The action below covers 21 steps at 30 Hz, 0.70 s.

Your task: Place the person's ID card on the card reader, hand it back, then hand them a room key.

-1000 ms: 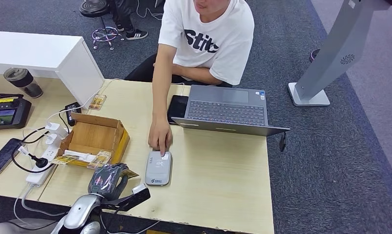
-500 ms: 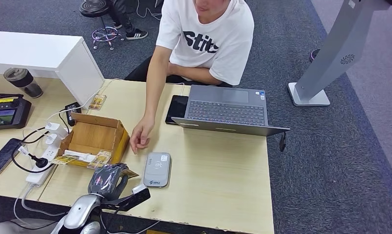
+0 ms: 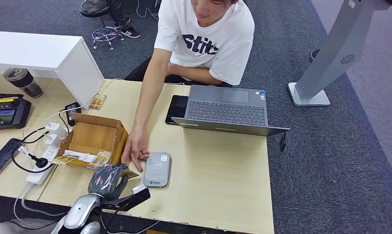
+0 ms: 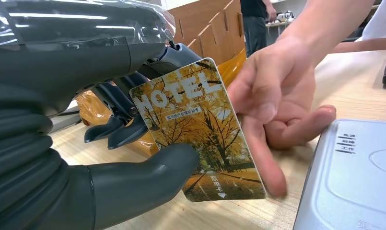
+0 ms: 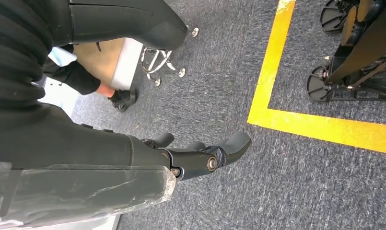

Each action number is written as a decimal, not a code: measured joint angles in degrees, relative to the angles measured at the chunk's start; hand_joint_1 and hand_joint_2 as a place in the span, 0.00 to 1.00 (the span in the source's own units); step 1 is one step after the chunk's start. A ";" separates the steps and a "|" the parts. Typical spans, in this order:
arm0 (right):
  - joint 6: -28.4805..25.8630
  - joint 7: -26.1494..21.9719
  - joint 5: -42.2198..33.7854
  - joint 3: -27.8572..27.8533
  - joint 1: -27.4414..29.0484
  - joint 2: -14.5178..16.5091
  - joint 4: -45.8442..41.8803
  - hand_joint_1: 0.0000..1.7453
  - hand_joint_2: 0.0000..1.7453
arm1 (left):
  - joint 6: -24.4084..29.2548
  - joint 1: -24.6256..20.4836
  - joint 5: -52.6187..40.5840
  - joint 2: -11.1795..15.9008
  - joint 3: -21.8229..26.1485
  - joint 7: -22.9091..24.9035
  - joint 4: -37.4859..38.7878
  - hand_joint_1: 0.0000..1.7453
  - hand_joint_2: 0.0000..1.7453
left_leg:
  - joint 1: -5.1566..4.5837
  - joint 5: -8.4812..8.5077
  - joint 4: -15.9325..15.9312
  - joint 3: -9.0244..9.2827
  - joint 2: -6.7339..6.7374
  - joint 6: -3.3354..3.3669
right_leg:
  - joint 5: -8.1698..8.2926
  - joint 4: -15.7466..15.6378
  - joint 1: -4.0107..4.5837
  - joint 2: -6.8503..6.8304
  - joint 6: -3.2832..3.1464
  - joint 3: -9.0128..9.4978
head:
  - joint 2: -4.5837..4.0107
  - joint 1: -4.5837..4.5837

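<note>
While the left robot hand point(image 4: 133, 158) pinches the room key point(image 4: 198, 129), hold it steady. Let the person's hand point(image 4: 272, 100) grip before releasing. The right robot hand point(image 5: 200, 153) hangs empty, fingers apart.

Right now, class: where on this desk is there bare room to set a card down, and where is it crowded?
Free: the table right of the card reader, below the laptop. Crowded: between the cardboard box and reader, where the person's hand meets the left robot hand holding the room key.
</note>
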 joint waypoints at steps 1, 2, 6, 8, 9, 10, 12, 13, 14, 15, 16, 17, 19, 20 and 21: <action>-0.01 0.00 0.00 0.00 0.00 0.00 0.01 0.00 1.00 | 0.00 0.00 0.00 0.00 0.00 0.00 0.00 1.00 1.00 | 0.00 0.00 0.00 0.00 0.00 0.00 | 0.00 0.00 0.00 0.00 0.00 0.00 | 0.00 0.01; -0.01 0.02 0.06 0.00 0.01 0.00 0.01 0.00 1.00 | 0.17 -0.01 -0.14 0.00 0.00 0.02 0.00 1.00 1.00 | 0.00 0.00 0.00 0.01 0.00 0.00 | 0.00 0.00 0.00 0.00 0.00 -0.01 | 0.00 0.01; -0.01 1.11 2.25 0.59 0.07 0.03 0.06 0.00 1.00 | 5.01 -5.20 -0.54 2.83 0.36 -0.19 -3.01 1.00 1.00 | 0.19 0.27 0.16 -0.41 -0.24 -0.07 | 0.13 0.04 0.15 -0.20 -0.08 -0.36 | 0.00 0.04; -0.05 1.48 3.04 1.08 -0.03 0.08 0.10 0.00 1.00 | 4.67 -11.66 1.33 5.50 1.87 -1.81 -6.42 1.00 1.00 | 0.28 0.45 0.17 -0.72 -0.53 -0.15 | 0.28 0.08 0.24 -0.47 -0.17 -0.45 | 0.00 0.19; -0.07 1.54 3.19 1.27 -0.08 0.12 0.11 0.00 1.00 | 3.93 -14.17 1.68 6.34 3.03 -2.64 -7.66 1.00 1.00 | 0.25 0.49 0.12 -0.68 -0.52 -0.18 | 0.32 0.09 0.23 -0.48 -0.20 -0.42 | 0.00 0.18; -0.08 1.55 3.27 1.41 -0.08 0.16 0.11 0.00 1.00 | 3.47 -15.86 1.56 6.81 4.12 -3.39 -8.65 1.00 1.00 | 0.21 0.48 0.09 -0.56 -0.43 -0.18 | 0.34 0.10 0.21 -0.41 -0.23 -0.37 | 0.00 0.12; -0.08 1.57 3.30 1.55 0.00 0.24 0.11 0.00 1.00 | 3.59 -17.31 0.82 7.33 5.53 -4.38 -10.10 1.00 1.00 | 0.18 0.47 0.08 -0.41 -0.26 -0.19 | 0.36 0.10 0.20 -0.26 -0.26 -0.34 | 0.00 -0.02; -0.08 1.58 3.31 1.57 0.04 0.27 0.12 0.00 1.00 | 3.76 -17.45 0.46 7.44 5.83 -4.64 -10.63 1.00 1.00 | 0.18 0.48 0.08 -0.41 -0.24 -0.19 | 0.36 0.10 0.20 -0.23 -0.26 -0.37 | 0.00 -0.02; -0.08 1.58 3.32 1.60 0.05 0.31 0.13 0.00 1.00 | 3.93 -17.41 0.19 7.50 5.98 -4.75 -11.02 1.00 1.00 | 0.18 0.48 0.09 -0.43 -0.24 -0.19 | 0.36 0.10 0.21 -0.24 -0.26 -0.39 | 0.00 -0.02; -0.08 1.58 3.32 1.63 0.05 0.33 0.13 0.00 1.00 | 4.07 -17.38 0.00 7.52 6.06 -4.84 -11.30 1.00 1.00 | 0.18 0.48 0.09 -0.45 -0.24 -0.19 | 0.36 0.10 0.21 -0.24 -0.26 -0.41 | 0.00 -0.01; -0.08 1.57 3.32 1.66 0.04 0.36 0.13 0.00 1.00 | 4.12 -17.38 -0.11 7.55 6.11 -4.86 -11.46 1.00 1.00 | 0.18 0.48 0.09 -0.46 -0.24 -0.19 | 0.36 0.10 0.20 -0.25 -0.26 -0.42 | 0.00 -0.02; -0.08 1.57 3.32 1.68 0.04 0.37 0.13 0.00 1.00 | 4.15 -17.40 -0.17 7.56 6.14 -4.88 -11.55 1.00 1.00 | 0.17 0.48 0.09 -0.46 -0.24 -0.19 | 0.36 0.10 0.19 -0.25 -0.26 -0.42 | 0.00 -0.02; -0.08 1.57 3.32 1.68 0.04 0.37 0.13 0.00 1.00 | 4.15 -17.41 -0.18 7.56 6.14 -4.88 -11.58 1.00 1.00 | 0.16 0.48 0.09 -0.46 -0.24 -0.19 | 0.36 0.10 0.19 -0.25 -0.26 -0.42 | 0.00 -0.02; -0.08 1.57 3.32 1.68 0.04 0.38 0.13 0.00 1.00 | 4.16 -17.41 -0.18 7.56 6.17 -4.88 -11.60 1.00 1.00 | 0.16 0.48 0.09 -0.46 -0.24 -0.19 | 0.36 0.10 0.19 -0.25 -0.26 -0.41 | 0.00 -0.02; -0.08 1.57 3.32 1.71 0.04 0.40 0.15 0.00 1.00 | 4.24 -17.42 -0.18 7.56 6.22 -4.87 -11.71 1.00 1.00 | 0.17 0.48 0.09 -0.46 -0.24 -0.19 | 0.36 0.10 0.19 -0.25 -0.26 -0.41 | 0.00 -0.02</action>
